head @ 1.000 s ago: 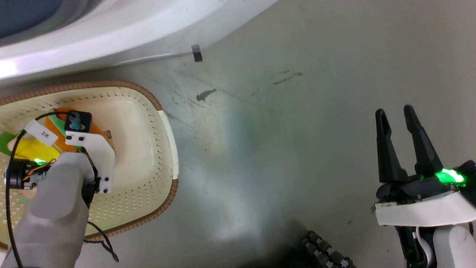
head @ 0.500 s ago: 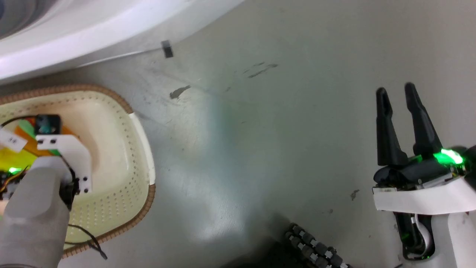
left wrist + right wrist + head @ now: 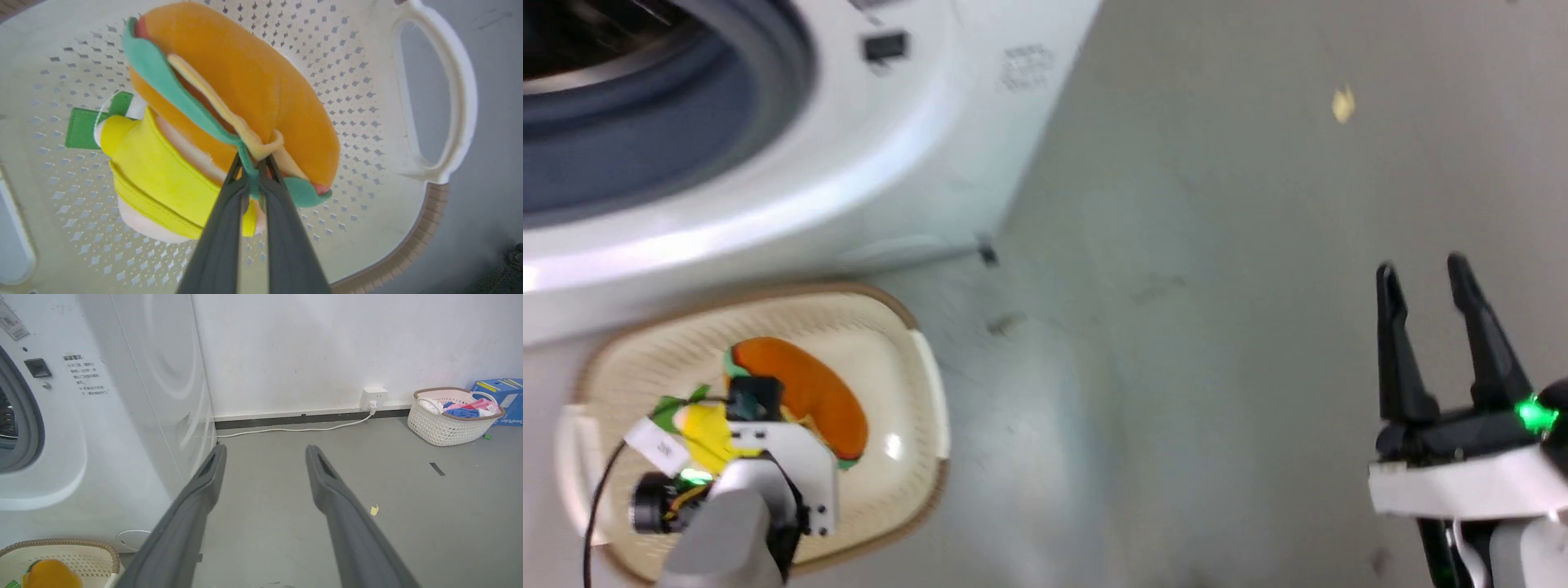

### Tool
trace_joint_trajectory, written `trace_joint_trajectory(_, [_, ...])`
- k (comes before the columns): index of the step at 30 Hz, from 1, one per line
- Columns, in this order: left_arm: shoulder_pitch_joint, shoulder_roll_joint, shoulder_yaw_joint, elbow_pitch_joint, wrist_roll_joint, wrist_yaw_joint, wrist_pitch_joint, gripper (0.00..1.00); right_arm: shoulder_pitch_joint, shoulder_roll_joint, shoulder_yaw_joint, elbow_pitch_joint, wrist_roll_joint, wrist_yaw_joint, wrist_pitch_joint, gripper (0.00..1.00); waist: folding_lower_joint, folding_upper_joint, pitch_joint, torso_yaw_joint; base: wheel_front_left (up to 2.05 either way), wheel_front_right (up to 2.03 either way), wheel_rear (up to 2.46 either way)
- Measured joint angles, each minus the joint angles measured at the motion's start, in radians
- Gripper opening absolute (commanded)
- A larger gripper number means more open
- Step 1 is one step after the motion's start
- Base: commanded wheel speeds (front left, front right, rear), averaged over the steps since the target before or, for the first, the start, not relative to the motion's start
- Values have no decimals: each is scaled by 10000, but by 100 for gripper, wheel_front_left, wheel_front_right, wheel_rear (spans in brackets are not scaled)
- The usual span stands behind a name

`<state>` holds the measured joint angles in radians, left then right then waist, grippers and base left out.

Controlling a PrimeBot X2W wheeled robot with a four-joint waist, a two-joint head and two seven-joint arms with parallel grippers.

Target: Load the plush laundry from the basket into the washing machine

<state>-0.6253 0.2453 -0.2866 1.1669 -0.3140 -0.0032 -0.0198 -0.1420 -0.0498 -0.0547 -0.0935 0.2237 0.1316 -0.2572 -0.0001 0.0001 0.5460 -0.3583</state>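
Note:
The cream basket (image 3: pixel 915 457) (image 3: pixel 441 102) stands on the floor before the white washing machine (image 3: pixel 792 163) (image 3: pixel 122 416). Inside it the orange-and-green burger plush (image 3: pixel 805 392) (image 3: pixel 265 81) hangs from my left gripper, by the yellow doll (image 3: pixel 707 429) (image 3: pixel 155 167). My left gripper (image 3: pixel 252 161) reaches down into the basket and is shut on the burger plush's green and yellow inner layers. In the head view its fingers are hidden under the wrist. My right gripper (image 3: pixel 1421 278) (image 3: pixel 261 451) hangs open over bare floor at the right, holding nothing.
The washer's grey door seal (image 3: pixel 621 155) and drum opening sit at the upper left. A second white basket (image 3: pixel 449 420) with clothes and a blue box (image 3: pixel 500 396) stand by the far wall, beside a socket with a white cable (image 3: pixel 294 428).
The head camera has tilted up, so more of the washer front and door seal shows. The left gripper has closed on the plush and lifted it. The right gripper stays open.

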Motion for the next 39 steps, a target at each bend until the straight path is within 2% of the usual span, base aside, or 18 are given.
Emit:
trace_joint_trajectory(7, [941,-702,-142,-65,-165,-441,-1770,0,753,0,-46,48,-523,0,0,100,-2,-1,-1673,988,0,0,0])
trace_joint_trajectory(12, [1624,-1133,-196,-859,-165,-527,-2288,0,1215,0,-36,134,-729,0,0,100,-2,0,-2659,1634,0,0,0])
trace_joint_trajectory(14, [1939,-1158,-161,-1601,-153,-527,-2314,0,1372,0,-17,184,-780,0,0,100,-2,0,-3002,1851,0,0,0])
trace_joint_trajectory(21, [3318,-1116,614,-5939,157,-215,-2362,0,1589,0,33,265,-821,0,0,100,-3,-1,-3809,2395,0,0,0])
trace_joint_trajectory(26, [3585,-1041,911,-8184,550,-119,-2364,0,1563,0,84,242,-782,0,0,100,0,0,-3565,2448,0,0,0])
trace_joint_trajectory(30, [3199,-892,1057,-9116,711,-21,-2311,0,1471,0,134,165,-650,0,0,100,1,0,-3039,2367,0,0,0])
trace_joint_trajectory(39, [485,215,1603,-10652,955,178,-506,0,311,0,245,-180,-165,0,0,100,3,-1,-1105,1919,0,0,0])
